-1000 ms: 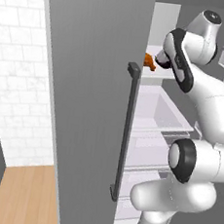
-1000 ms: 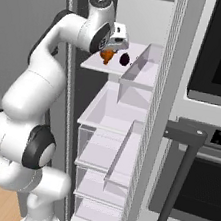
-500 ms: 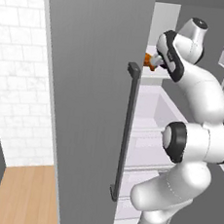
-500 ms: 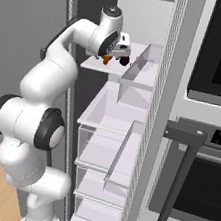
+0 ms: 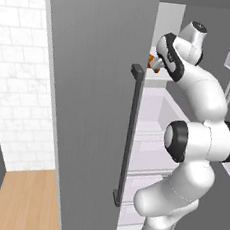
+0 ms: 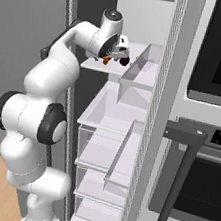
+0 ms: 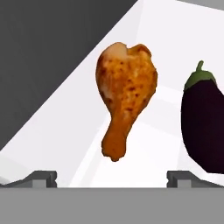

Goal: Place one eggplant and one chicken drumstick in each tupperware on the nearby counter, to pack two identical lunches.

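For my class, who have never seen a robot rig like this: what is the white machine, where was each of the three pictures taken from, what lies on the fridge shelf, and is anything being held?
The white machine is a robot arm on a base that can drive, reaching into an open fridge. Two pictures come from cameras on the base, behind the arm, one to its left and one to its right. The third comes from a camera on the hand, looking along its gripper.

On the white fridge shelf lie a browned chicken drumstick and, beside it, a dark purple eggplant with a green stem. In the right base view they show as small orange and dark shapes by the hand.

The fingers stand wide open just short of the drumstick. Nothing is held.
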Controlling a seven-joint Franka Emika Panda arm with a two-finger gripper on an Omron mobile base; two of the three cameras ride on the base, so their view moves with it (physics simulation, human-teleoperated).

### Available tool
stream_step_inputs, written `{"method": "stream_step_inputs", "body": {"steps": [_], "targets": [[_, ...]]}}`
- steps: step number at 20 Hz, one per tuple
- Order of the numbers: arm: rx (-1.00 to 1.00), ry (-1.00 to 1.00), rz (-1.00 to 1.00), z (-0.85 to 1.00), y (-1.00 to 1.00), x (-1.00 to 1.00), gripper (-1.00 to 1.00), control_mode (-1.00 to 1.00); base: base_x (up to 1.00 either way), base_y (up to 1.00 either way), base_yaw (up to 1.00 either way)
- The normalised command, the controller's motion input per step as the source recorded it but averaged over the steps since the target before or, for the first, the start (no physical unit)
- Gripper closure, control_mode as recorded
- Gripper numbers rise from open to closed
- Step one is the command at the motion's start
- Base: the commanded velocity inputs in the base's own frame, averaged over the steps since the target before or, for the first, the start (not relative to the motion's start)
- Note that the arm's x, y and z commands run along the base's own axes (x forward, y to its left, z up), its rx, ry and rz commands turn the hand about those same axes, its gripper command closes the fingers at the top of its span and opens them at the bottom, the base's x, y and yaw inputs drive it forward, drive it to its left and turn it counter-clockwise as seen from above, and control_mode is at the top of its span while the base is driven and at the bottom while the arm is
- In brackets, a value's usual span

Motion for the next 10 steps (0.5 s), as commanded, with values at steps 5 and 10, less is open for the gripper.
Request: {"method": "stream_step_inputs", "body": {"steps": [5, 10], "targets": [[0.00, 0.00, 0.01, -0.13, 0.10, 0.26, -1.00, -1.00, 0.00, 0.00, 0.00], [0.00, 0.01, 0.00, 0.00, 0.01, 0.23, -1.00, -1.00, 0.00, 0.00, 0.00]]}}
